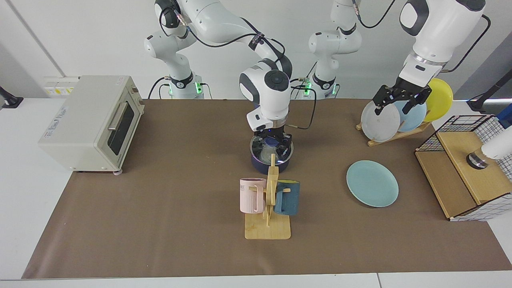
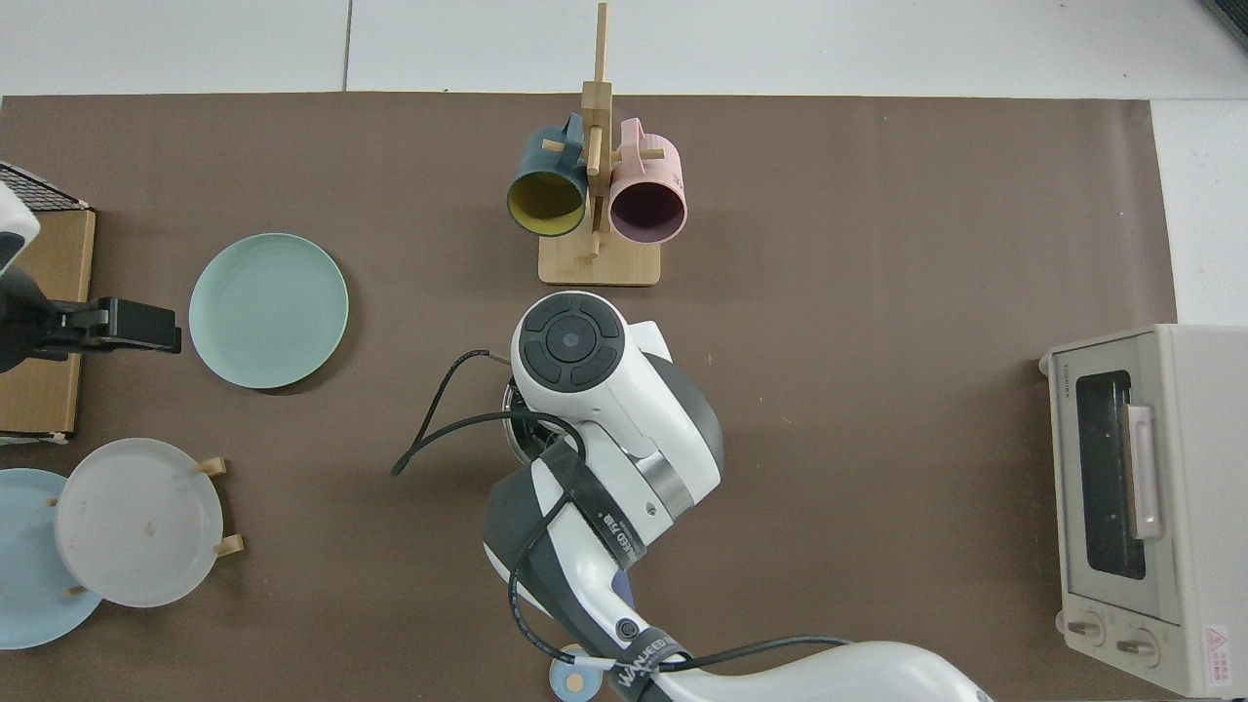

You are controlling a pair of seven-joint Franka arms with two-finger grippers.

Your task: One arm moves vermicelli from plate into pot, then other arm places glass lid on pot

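Note:
The dark navy pot [image 1: 259, 163] stands mid-table behind the mug rack. The glass lid [image 1: 269, 150] lies on its rim, and the white vermicelli [image 1: 264, 153] shows through the glass. My right gripper [image 1: 274, 142] reaches straight down onto the lid, shut on its blue knob. In the top view the right arm covers nearly all of the pot [image 2: 508, 409]. The teal plate [image 1: 372, 183] [image 2: 268, 310] lies bare. My left gripper [image 1: 398, 103] [image 2: 136, 325] hangs open and waiting by the plate rack.
A wooden mug rack [image 1: 269, 208] with a pink and a dark teal mug stands just in front of the pot. A toaster oven [image 1: 90, 122] sits at one end. A plate rack [image 1: 394, 134] and a wire-and-wood basket [image 1: 468, 168] are at the other.

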